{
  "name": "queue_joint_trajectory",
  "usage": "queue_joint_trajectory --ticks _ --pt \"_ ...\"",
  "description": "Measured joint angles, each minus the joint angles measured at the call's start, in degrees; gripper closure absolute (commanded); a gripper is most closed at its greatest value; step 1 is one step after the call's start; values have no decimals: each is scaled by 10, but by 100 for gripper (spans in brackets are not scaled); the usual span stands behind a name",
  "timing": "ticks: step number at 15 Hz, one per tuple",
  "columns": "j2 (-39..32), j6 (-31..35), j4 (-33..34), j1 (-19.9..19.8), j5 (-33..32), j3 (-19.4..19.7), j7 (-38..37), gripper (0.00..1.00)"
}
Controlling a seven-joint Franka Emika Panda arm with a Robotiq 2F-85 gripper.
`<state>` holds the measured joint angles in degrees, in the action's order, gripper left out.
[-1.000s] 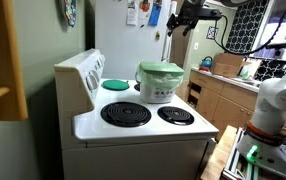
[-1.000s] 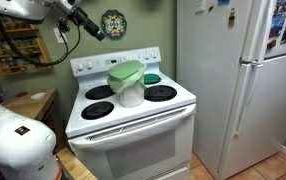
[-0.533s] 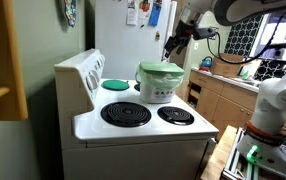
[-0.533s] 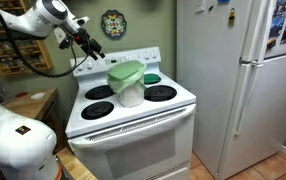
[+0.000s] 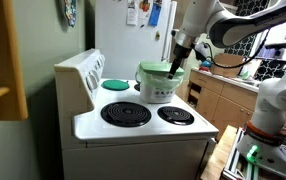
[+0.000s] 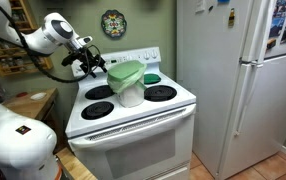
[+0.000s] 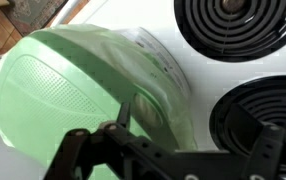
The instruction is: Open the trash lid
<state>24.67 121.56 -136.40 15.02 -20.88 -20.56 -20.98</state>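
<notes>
**Lid's on, hand parked right next to it, grab comes next**

In an exterior view the trash [image 5: 160, 93] stands mid-stove [image 5: 133, 128], on the surface between the burners. The trash lid [image 5: 159, 70] sits shut on top of it. My hand [image 5: 175, 63] hangs at about lid height, just beside the lid's edge. It's too small there to tell whether it touches. The flat teal disc [image 5: 115, 84] up by the stove's control panel isn't my target.

The other outside camera shows the same thing. The bin [image 6: 131, 95] is in the middle of the stove [image 6: 133, 118] and the green lid [image 6: 125, 73] is closed. The hand [image 6: 95, 65] is just off to its side, at about lid height. I can see from there that the fingers are open.

The wrist view helps more. The lid [image 7: 73, 90] fills the left part of the frame. The fingers [image 7: 71, 150] are spread wide with nothing between them. One hangs over the lid and the other is out toward a burner [image 7: 258, 115].

So I'd call this the tail end of the approach, with no grip yet. My guess for the next move is to slide across until the lid's edge sits between the fingers. Then I'd drop a touch, pinch and lift. The bin looks light, so I'd lift slowly in case it comes up too.
</notes>
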Motion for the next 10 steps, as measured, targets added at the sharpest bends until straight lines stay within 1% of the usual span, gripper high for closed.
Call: queue_joint_trajectory --ticks 1,7,10 --pt "-2 0 -4 -1 -10 0 23 0" --pt "-3 0 -1 -3 -11 -1 27 0" --pt "-4 0 -2 -5 -29 -4 32 0"
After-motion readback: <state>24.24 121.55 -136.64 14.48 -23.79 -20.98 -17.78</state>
